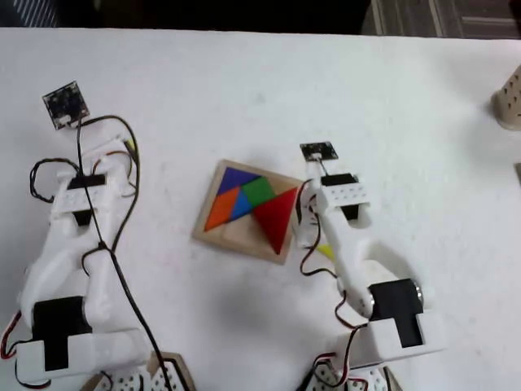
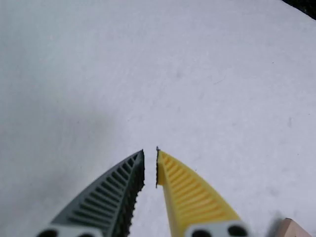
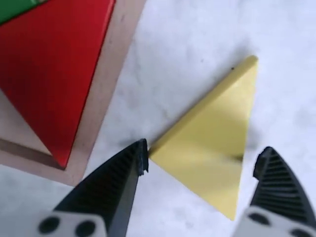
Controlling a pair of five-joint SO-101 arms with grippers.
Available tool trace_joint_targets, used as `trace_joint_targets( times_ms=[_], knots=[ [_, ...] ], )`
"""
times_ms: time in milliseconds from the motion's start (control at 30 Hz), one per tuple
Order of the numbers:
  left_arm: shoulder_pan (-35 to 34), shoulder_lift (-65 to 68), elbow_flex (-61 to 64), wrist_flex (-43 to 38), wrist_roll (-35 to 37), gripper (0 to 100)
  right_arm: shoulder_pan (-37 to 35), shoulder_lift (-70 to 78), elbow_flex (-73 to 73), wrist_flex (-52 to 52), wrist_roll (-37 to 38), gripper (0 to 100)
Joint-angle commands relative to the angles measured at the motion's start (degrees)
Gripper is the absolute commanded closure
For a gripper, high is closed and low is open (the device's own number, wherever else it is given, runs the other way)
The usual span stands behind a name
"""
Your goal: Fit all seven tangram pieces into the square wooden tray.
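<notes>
The square wooden tray (image 1: 213, 238) lies turned like a diamond at the table's middle. Purple (image 1: 236, 177), green (image 1: 259, 191), orange (image 1: 221, 210), blue (image 1: 241, 205) and red (image 1: 275, 217) pieces sit in it, and its near-left part is bare wood. A yellow triangle (image 3: 212, 143) lies flat on the table just outside the tray rim (image 3: 106, 98), beside the red piece (image 3: 54, 64). My right gripper (image 3: 203, 155) is open and straddles it, one fingertip (image 3: 140, 153) at its edge. A sliver of the yellow triangle (image 1: 326, 251) peeks from under the right arm. My left gripper (image 2: 149, 154) is shut on nothing over bare table.
The left arm (image 1: 77, 244) stands far left with trailing cables. A wooden block with holes (image 1: 509, 102) is at the right edge. Another wooden corner (image 2: 291, 228) lies near the left arm's base. The table's back is open white surface.
</notes>
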Motion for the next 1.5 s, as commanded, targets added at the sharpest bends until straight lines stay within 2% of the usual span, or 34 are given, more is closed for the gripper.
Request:
trace_joint_targets(
  times_ms=[0, 233, 433, 700, 867, 1000, 1133, 1467],
  knots=[
    [0.84, -0.4, -1.05, 0.26, -0.79, 92, 0.84, -0.48, -0.18, -0.31, -0.62, 66.5],
    [0.57, -0.4, -1.05, 0.26, -0.79, 92, 2.59, 0.04, 0.26, 1.01, -0.18, 66.7],
    [0.57, -0.4, -1.05, 0.26, -0.79, 92, 2.51, 4.7, -3.78, 3.65, -0.09, 79.3],
    [0.57, -0.4, -1.05, 0.35, -0.79, 92, 2.95, 5.32, -4.31, 3.82, -0.18, 79.7],
    [0.57, -0.4, -1.05, 0.35, -0.79, 92, 3.47, 5.23, -4.31, 3.82, -0.18, 89.2],
    [0.57, -0.4, -1.05, 0.35, -0.79, 92, 6.9, 5.14, -5.27, 4.26, 0.53, 89.3],
    [0.57, -0.4, -1.05, 0.35, -0.79, 92, 9.54, 5.14, -7.03, 5.93, 5.71, 89.6],
    [0.57, -0.4, -0.97, 0.35, -0.79, 92, 10.24, 5.14, -7.47, 9.19, 7.65, 89.7]
  ],
)
